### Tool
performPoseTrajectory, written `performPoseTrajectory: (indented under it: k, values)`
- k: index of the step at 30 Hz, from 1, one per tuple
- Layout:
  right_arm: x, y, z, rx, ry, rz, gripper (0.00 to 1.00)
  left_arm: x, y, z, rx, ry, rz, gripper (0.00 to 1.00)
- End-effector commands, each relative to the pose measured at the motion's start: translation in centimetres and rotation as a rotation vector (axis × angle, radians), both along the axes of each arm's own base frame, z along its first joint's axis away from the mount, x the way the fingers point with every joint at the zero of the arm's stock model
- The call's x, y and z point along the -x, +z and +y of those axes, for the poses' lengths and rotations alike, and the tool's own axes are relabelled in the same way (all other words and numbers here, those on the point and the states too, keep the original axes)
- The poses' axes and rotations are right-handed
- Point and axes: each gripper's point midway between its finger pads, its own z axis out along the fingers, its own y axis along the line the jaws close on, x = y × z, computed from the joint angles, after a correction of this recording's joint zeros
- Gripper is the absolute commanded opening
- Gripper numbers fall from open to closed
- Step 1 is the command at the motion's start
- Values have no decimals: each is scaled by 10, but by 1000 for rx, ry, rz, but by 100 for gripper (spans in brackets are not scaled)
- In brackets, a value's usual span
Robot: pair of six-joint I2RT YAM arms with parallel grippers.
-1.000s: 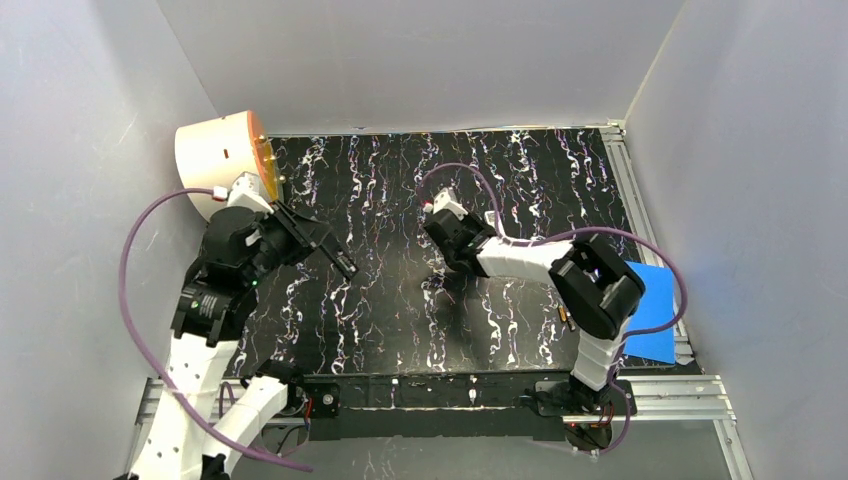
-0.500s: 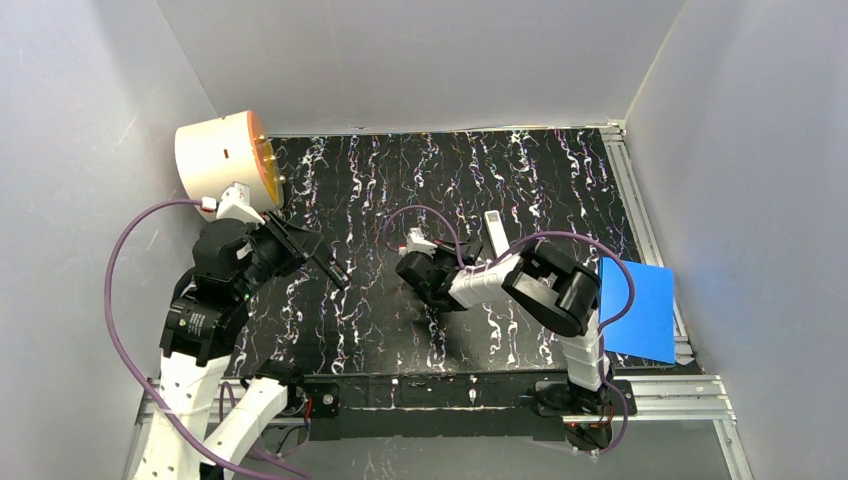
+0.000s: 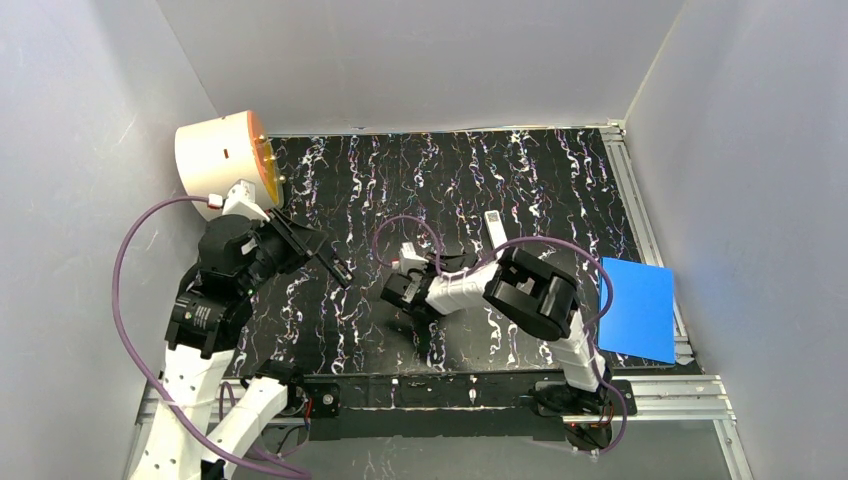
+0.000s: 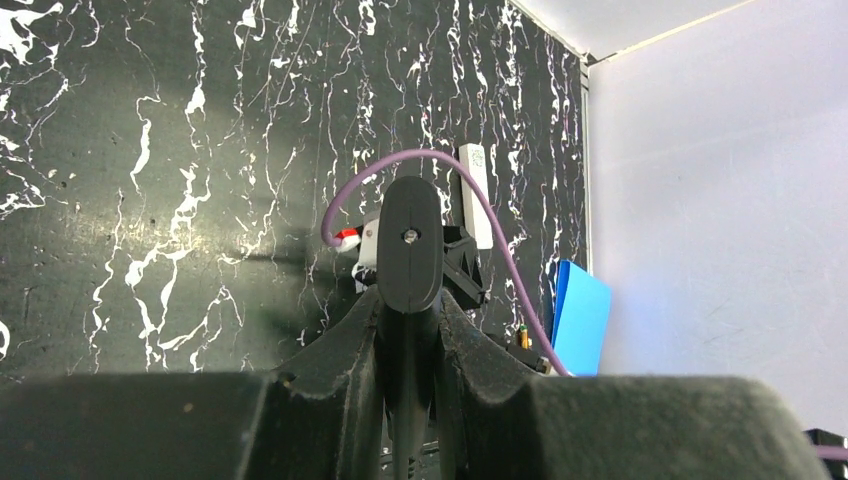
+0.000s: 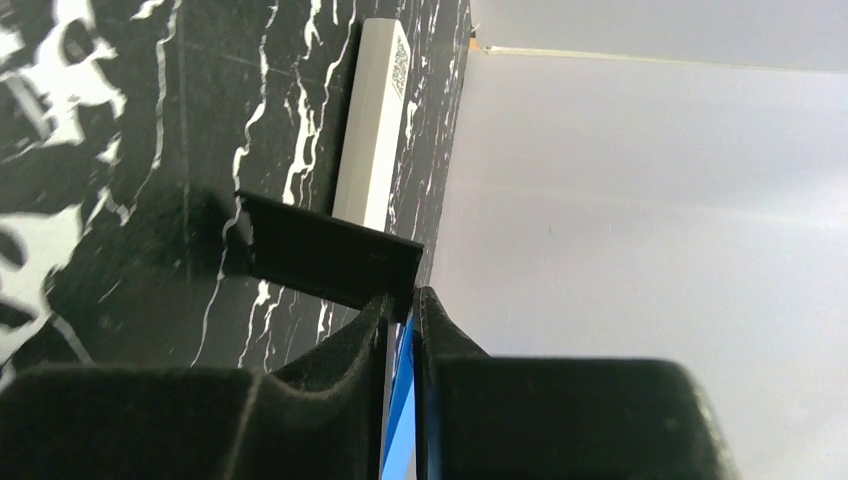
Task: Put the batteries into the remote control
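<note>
My left gripper (image 3: 305,243) is shut on a slim black remote (image 3: 338,268) and holds it above the table. In the left wrist view the remote (image 4: 410,240) shows end-on between the fingers. My right gripper (image 3: 452,265) is out near the middle of the table. It is shut on a thin black flat plate (image 5: 330,255), pinched by one corner. A white remote (image 3: 493,232) lies flat just beyond it and also shows in the right wrist view (image 5: 375,115). One small gold-and-green battery (image 4: 523,337) shows near the blue sheet. The batteries are hidden in the top view.
A blue sheet (image 3: 638,308) lies at the table's right edge. A round peach-coloured tub (image 3: 222,155) stands at the back left corner. Grey walls close in three sides. The right arm's elbow (image 3: 530,290) hangs over the near right part of the table.
My right gripper has moved left and toward the near edge with the black plate, and its arm has folded. The white remote has come into view. My left gripper has barely shifted.
</note>
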Motion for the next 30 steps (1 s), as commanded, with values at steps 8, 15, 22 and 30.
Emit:
performPoseTrajectory:
  k: [8, 15, 22, 30]
  values:
    - [45, -34, 14, -118, 4, 130, 33, -11, 2, -7, -8, -33, -1, 0]
    - [61, -8, 35, -378, 0, 269, 61, -13, 12, -3, -35, -30, -19, 0]
    - [84, 7, 60, -686, 46, 454, 82, -13, 30, 8, -40, 39, -60, 0]
    - [79, 0, 69, -1089, -30, 573, 81, -6, 56, 39, -56, 197, -146, 0]
